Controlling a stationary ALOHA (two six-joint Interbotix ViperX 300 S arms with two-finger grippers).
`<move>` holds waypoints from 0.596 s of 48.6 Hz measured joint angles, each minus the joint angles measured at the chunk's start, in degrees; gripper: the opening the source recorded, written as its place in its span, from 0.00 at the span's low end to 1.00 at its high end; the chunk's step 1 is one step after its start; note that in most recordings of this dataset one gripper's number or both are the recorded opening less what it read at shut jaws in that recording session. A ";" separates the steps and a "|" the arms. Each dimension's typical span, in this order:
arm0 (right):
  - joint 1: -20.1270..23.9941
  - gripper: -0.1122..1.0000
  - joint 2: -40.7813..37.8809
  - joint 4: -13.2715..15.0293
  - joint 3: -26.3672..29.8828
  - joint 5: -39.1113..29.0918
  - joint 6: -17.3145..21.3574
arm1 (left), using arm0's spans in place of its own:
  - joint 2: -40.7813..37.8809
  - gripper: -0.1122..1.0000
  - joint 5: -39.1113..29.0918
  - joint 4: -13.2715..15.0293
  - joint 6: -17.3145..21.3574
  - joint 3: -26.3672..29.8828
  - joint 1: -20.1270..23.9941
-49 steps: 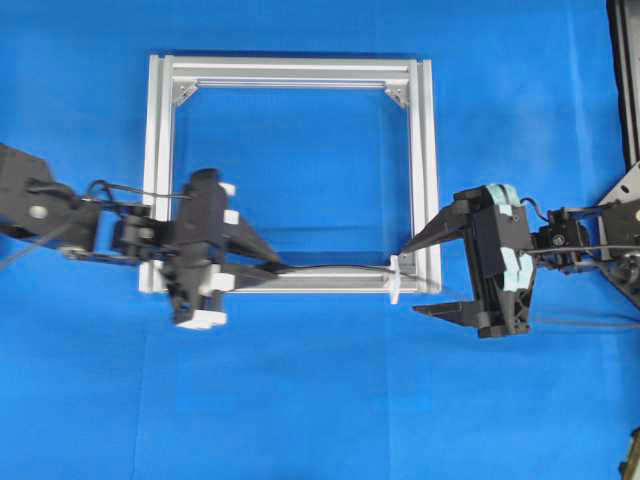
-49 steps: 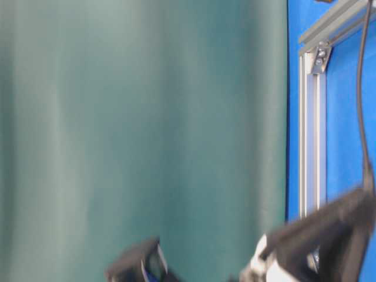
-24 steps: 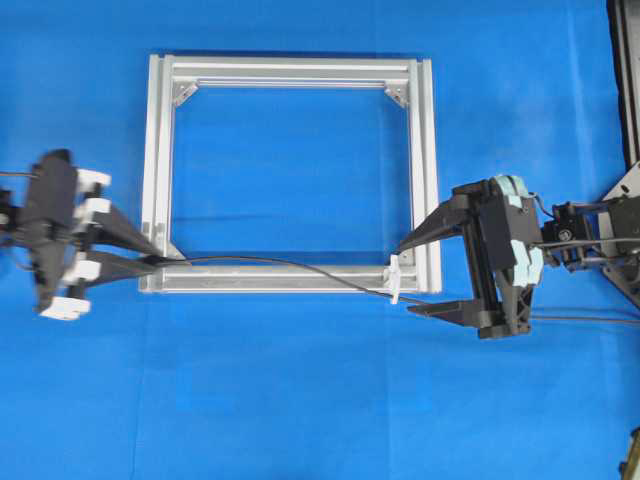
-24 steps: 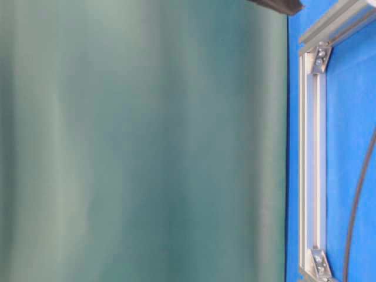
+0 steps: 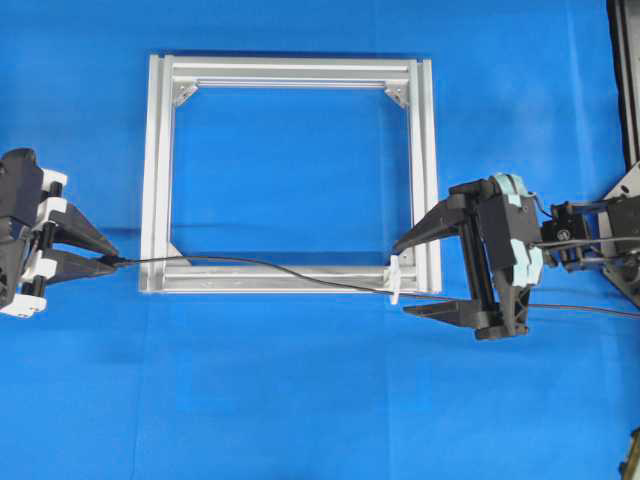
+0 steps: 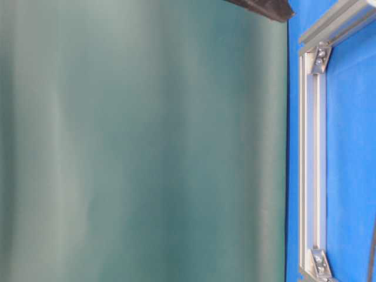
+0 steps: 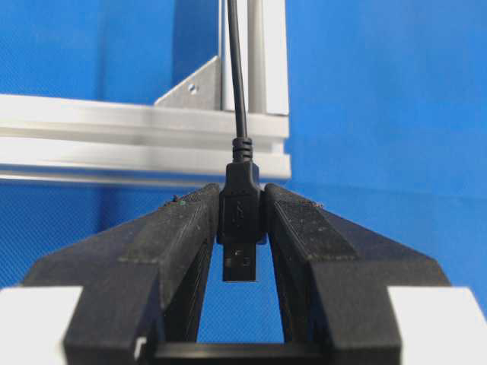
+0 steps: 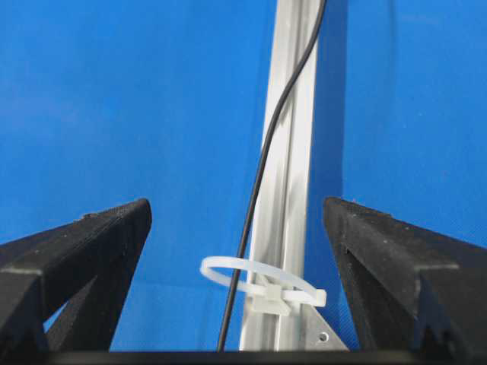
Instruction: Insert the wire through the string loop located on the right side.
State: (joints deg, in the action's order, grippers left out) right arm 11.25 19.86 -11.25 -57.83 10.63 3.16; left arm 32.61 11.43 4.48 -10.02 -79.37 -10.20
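Left of the frame [image 5: 292, 175], the left gripper [image 7: 242, 220] clamps the wire's [image 5: 260, 265] plug [image 7: 240, 220]. Wire passes through the loop [image 8: 262, 283] between the right gripper's [image 5: 402, 278] wide-spread fingers, its far end cut off.

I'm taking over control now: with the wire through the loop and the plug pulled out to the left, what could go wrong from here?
1. The left gripper pinches only the plug; more pull could slip it free.
2. The wire runs through the loop nearly taut; pulling further might bend the loop or shift the frame.
3. The open right gripper straddles the loop, so closing may catch the wire.
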 measured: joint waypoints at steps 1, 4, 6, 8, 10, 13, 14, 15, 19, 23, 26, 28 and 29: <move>-0.09 0.92 0.09 0.00 0.00 0.00 0.00 | -0.26 0.27 -0.09 0.00 0.00 0.09 0.09; -0.09 0.92 0.00 0.00 0.00 0.00 0.00 | -1.05 0.27 -0.09 0.00 -0.09 0.18 0.09; 0.00 0.92 0.00 0.00 0.00 0.00 0.00 | -1.32 0.27 0.00 0.00 0.00 0.35 0.00; 0.00 0.92 0.09 0.09 0.00 0.00 0.00 | -1.49 0.27 -0.09 -0.09 0.00 0.44 0.09; 0.00 0.92 0.09 0.00 0.00 0.00 0.00 | -1.49 0.33 -0.09 -0.09 0.00 0.53 0.00; 0.00 0.92 0.09 0.09 0.00 0.00 0.00 | -1.58 0.49 -0.09 -0.09 0.00 0.62 0.00; 0.00 0.92 0.00 0.00 0.09 0.00 0.00 | -1.58 0.55 0.00 -0.09 -0.09 0.70 0.00; 0.00 0.92 0.00 0.00 0.00 -0.09 0.00 | -1.58 0.60 0.00 -0.09 0.00 0.70 0.00; 0.00 0.92 0.00 0.00 0.09 -0.09 0.00 | -1.67 0.81 0.00 -0.09 -0.09 0.70 0.00; 0.00 0.92 0.00 0.00 0.09 -0.09 0.00 | -1.67 0.81 0.00 -0.18 0.00 0.70 0.00; 0.00 0.92 0.00 0.00 0.09 -0.09 0.00 | -1.67 0.77 0.00 -0.09 0.00 0.70 0.00; -0.09 0.92 0.00 0.00 0.09 -0.09 0.00 | -1.67 0.77 0.00 -0.18 0.00 0.70 0.00; -0.09 0.92 0.09 0.00 0.09 -0.09 0.00 | -1.67 0.77 0.09 -0.18 -0.09 0.70 0.00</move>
State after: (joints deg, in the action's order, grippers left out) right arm 11.16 19.95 -11.25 -57.74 10.55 3.16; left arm 30.94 11.51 4.31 -10.11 -78.66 -10.20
